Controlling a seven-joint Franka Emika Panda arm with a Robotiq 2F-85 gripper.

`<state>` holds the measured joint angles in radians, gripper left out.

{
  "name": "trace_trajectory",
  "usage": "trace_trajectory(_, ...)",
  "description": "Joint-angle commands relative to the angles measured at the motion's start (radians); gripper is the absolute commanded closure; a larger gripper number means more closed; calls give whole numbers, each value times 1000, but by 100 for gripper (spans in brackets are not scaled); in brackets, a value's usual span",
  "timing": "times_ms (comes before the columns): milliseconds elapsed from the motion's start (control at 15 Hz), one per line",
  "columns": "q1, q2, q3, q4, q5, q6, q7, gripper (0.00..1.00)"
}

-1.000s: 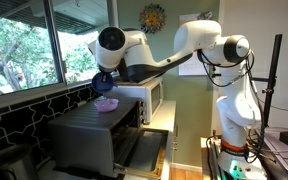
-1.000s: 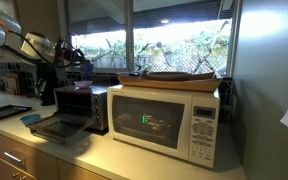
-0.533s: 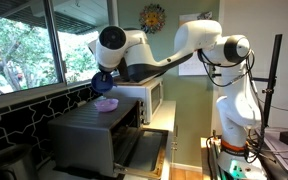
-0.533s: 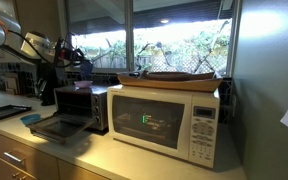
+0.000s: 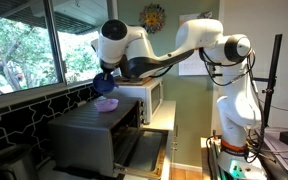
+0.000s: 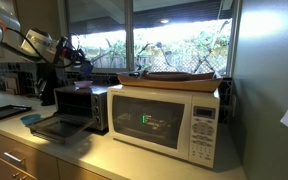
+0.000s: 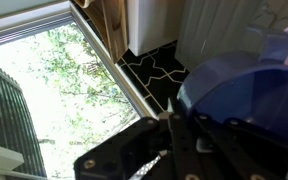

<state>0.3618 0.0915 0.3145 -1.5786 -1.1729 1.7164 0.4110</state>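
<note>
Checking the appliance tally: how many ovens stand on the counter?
2: a toaster oven with its door open, and a microwave right beside it. Others may be hidden out of frame.

Blue bowl (image 7: pixel 246 95) glossy plastic; toaster oven (image 5: pixel 89 130) matt metal.

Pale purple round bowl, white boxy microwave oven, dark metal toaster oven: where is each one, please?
Pale purple round bowl (image 5: pixel 106 104): exterior view, its outer side.
White boxy microwave oven (image 6: pixel 149 121): exterior view, its door window.
Dark metal toaster oven (image 5: pixel 84 118): exterior view, its flat top.
</note>
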Motion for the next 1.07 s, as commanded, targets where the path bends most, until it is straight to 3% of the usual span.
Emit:
trace_trajectory(0,-19,-36,-8,-26,75,26,-14,99)
trace_trajectory(533,-74,-86,-52,-27,259,-1,52,99)
trace_trajectory(1000,-157,-176,-123,-86,504,10,161,99)
